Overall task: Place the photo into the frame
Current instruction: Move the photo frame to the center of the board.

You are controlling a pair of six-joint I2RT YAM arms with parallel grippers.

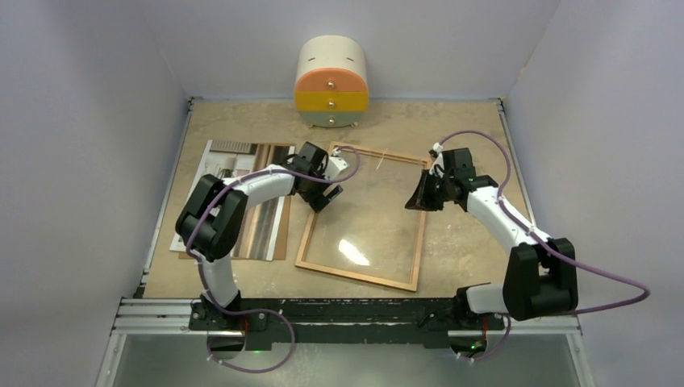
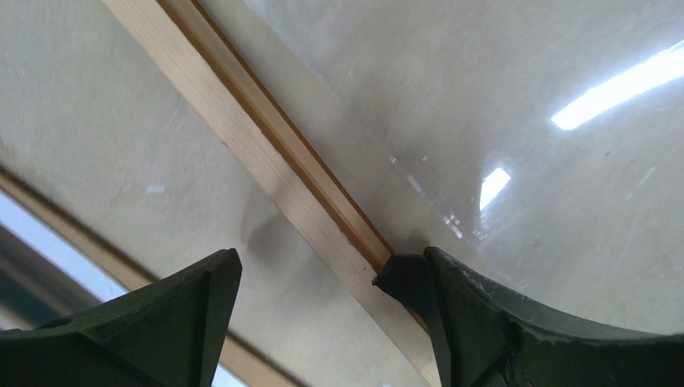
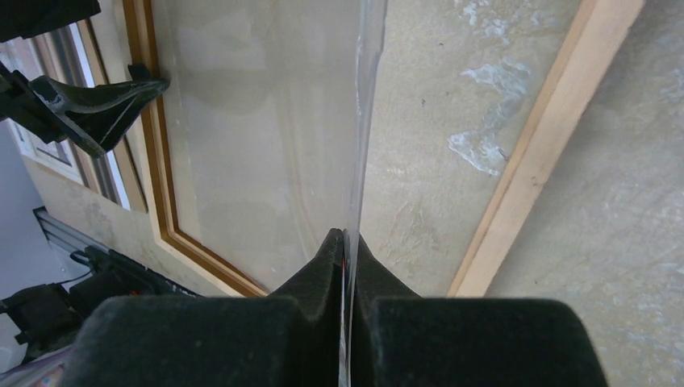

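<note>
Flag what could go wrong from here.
1. The right gripper is shut on just the thin edge of the clear pane; it could slip out, or flex and crack.
2. The open left gripper straddles the frame at its left rail, one finger touching the inner lip; a sideways move may shove the frame.
3. The photo lies under the left arm; a low sweep might drag it.

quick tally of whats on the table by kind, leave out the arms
frame: 1
clear pane: 1
photo: 1
backing board: 1
drawer unit: 1
total: 5
</note>
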